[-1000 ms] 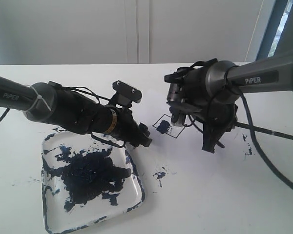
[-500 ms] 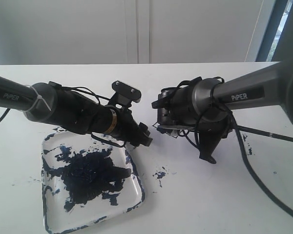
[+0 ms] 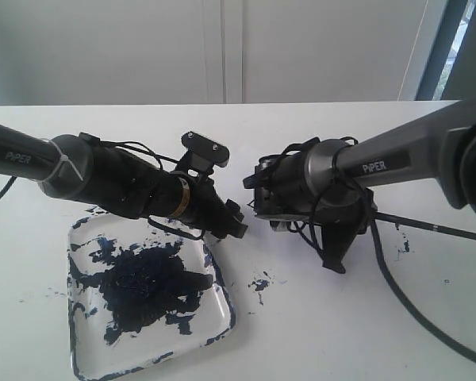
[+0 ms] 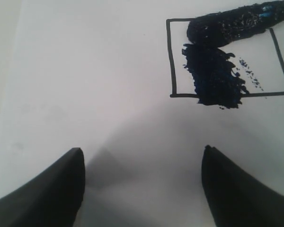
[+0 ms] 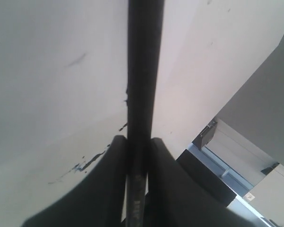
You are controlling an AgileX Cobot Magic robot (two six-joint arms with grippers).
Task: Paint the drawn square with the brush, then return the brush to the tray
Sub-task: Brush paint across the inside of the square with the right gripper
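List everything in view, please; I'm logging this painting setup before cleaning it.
tray: one, clear-white with a blue-black paint blotch, on the table below the left arm
drawn square: one, black outline partly smeared dark blue, ahead of the left gripper
brush: one, black handle, paint-laden tip at the square
paint splatters: several, dark blue, on the table right of the tray
table: one, white, under everything
left gripper: one, black, open and empty, above the table
right gripper: one, black, shut on the brush handle
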